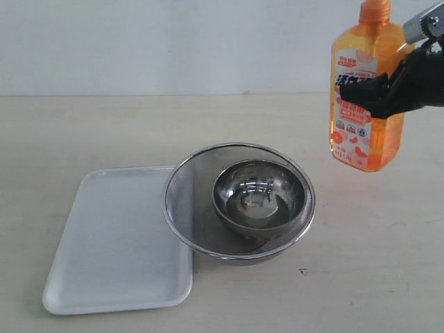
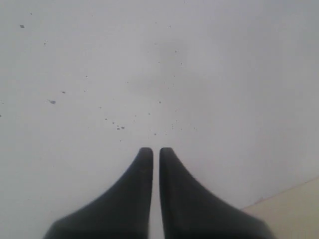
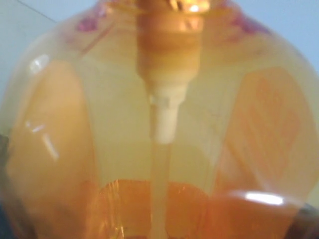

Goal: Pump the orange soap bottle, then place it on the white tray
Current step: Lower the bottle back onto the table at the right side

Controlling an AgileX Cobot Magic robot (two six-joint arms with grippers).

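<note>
Left wrist view. Your left gripper (image 2: 156, 149) had its two dark fingers (image 2: 139, 174) drawn almost together, with only a thin slit between the jaws and pale surface showing through it. Beyond the tips you faced a plain grey-white surface (image 2: 224, 74) scattered with small dark specks (image 2: 119, 127), densest just ahead of the jaws. A beige strip (image 2: 294, 209) lay outboard of one finger's base.

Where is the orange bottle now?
In the exterior view the bottle is at the upper right, held by the right gripper, right of the strainer.
</note>
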